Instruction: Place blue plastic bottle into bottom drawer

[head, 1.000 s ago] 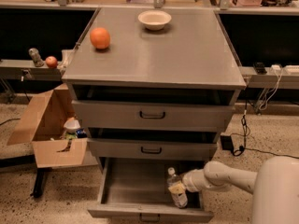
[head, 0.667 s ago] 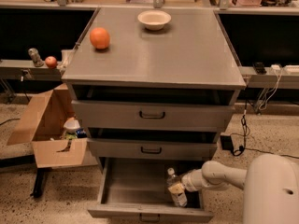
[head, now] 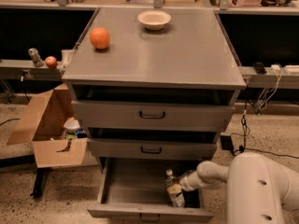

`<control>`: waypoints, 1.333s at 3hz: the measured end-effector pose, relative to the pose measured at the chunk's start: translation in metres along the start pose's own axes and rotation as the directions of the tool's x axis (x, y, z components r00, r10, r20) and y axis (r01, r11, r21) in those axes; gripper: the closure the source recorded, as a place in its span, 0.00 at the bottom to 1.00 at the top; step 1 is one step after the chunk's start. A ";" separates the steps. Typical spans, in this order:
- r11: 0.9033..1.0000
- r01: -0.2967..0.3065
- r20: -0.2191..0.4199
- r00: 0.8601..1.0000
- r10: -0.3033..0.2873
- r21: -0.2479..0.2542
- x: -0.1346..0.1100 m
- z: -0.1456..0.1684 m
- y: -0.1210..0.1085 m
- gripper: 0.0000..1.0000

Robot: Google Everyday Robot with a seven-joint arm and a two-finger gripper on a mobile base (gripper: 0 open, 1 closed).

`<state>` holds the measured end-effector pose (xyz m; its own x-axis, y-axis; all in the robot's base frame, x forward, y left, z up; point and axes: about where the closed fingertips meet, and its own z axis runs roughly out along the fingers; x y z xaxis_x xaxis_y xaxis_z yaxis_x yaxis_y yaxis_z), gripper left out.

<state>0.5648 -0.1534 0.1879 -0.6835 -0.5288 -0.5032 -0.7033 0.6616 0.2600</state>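
The blue plastic bottle (head: 174,191) is a clear bottle with a white cap and pale label. It lies inside the open bottom drawer (head: 135,190), at the drawer's right side, cap toward the back. My gripper (head: 185,184) reaches into the drawer from the right and sits against the bottle's right side, at its upper half. My white arm (head: 212,171) runs from it to the large white body at the lower right.
The two upper drawers (head: 152,115) are slightly ajar. On the cabinet top are an orange (head: 100,38) and a white bowl (head: 154,19). An open cardboard box (head: 51,125) stands on the floor to the left. Cables (head: 245,125) hang on the right.
My white arm body has come further into view at the lower right. The bottle and gripper stay in nearly the same place in the drawer.
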 end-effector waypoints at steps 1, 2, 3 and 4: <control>1.000 -0.020 -0.010 1.000 0.020 -0.005 0.004 0.016 -0.002 0.98; 1.000 -0.020 -0.010 1.000 0.020 -0.005 0.004 0.016 -0.002 0.76; 1.000 -0.020 -0.010 1.000 0.020 -0.005 0.004 0.016 -0.002 0.52; 1.000 -0.020 -0.010 1.000 0.020 -0.005 0.004 0.016 -0.002 0.30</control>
<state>0.5663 -0.1484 0.1723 -0.6993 -0.5210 -0.4895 -0.6906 0.6694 0.2741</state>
